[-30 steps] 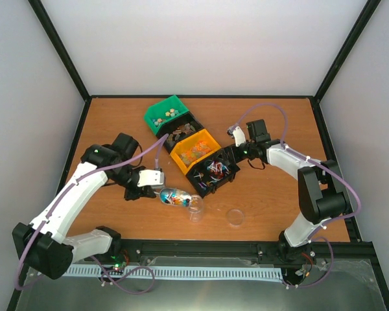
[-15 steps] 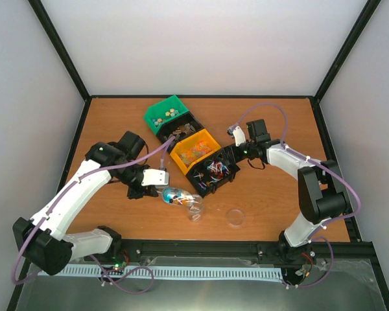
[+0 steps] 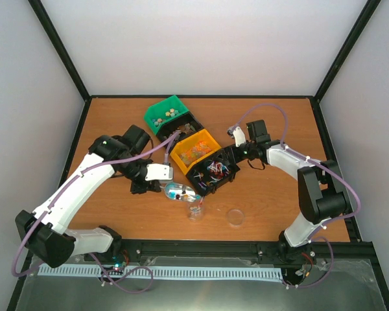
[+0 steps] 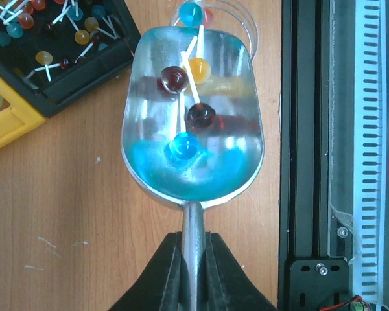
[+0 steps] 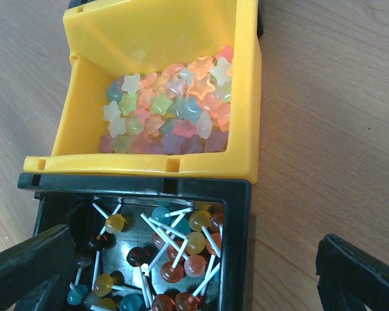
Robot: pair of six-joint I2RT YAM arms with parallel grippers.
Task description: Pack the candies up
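Left gripper (image 4: 193,256): your fingers are clamped on the scoop (image 4: 194,188) handle
Right gripper (image 5: 191,272): spread wide above the black bin (image 5: 238,220), holding nothing
Candies (image 4: 185,146): a few on sticks lie in the scoop, its lip over the jar (image 3: 196,212)
Risk: tip it off-centre and they may roll past the jar's rim
Surface: brown wooden table (image 3: 266,194), white walls around

Black plastic lollipop bin (image 3: 212,173): near-left side obstructed by the silver metal scoop (image 3: 176,192) and the clear round jar (image 3: 196,210). Right gripper (image 3: 230,157) straddles its far-right end. Brown wooden table (image 3: 266,194) lies open to the near right, beyond the round clear lid (image 3: 235,217).
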